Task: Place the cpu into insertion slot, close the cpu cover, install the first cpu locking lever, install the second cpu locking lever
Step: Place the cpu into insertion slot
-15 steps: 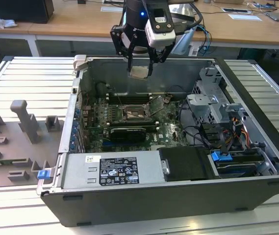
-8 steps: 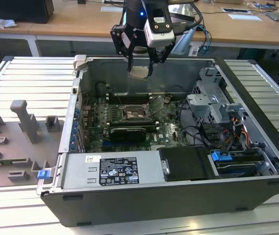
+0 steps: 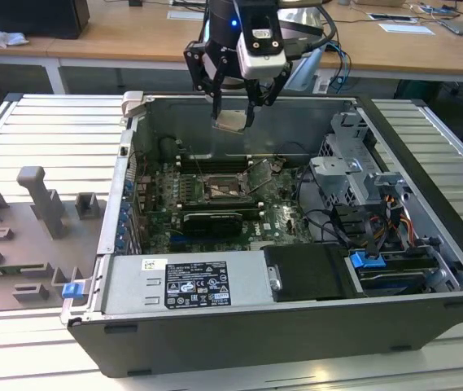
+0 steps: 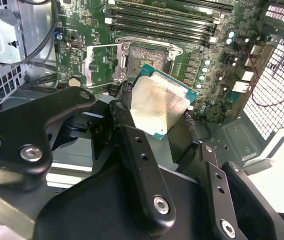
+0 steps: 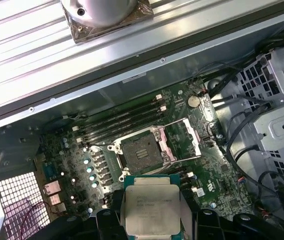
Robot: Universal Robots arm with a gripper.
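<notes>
Holding the cpu (image 3: 231, 122) above the open computer case (image 3: 296, 342); gripper (image 3: 233, 114) clamped on its edges, upper centre of the exterior view.
Exterior view: chip hangs well clear of the motherboard (image 3: 284, 220), with the insertion slot (image 3: 219, 189) lower down, mid-frame. First wrist view adds that the socket is bare, the cpu cover (image 5: 184, 140) is flipped open beside it, and the chip's face carries print. Second wrist view shows fingers (image 4: 124, 102) pinching opposite sides.
</notes>
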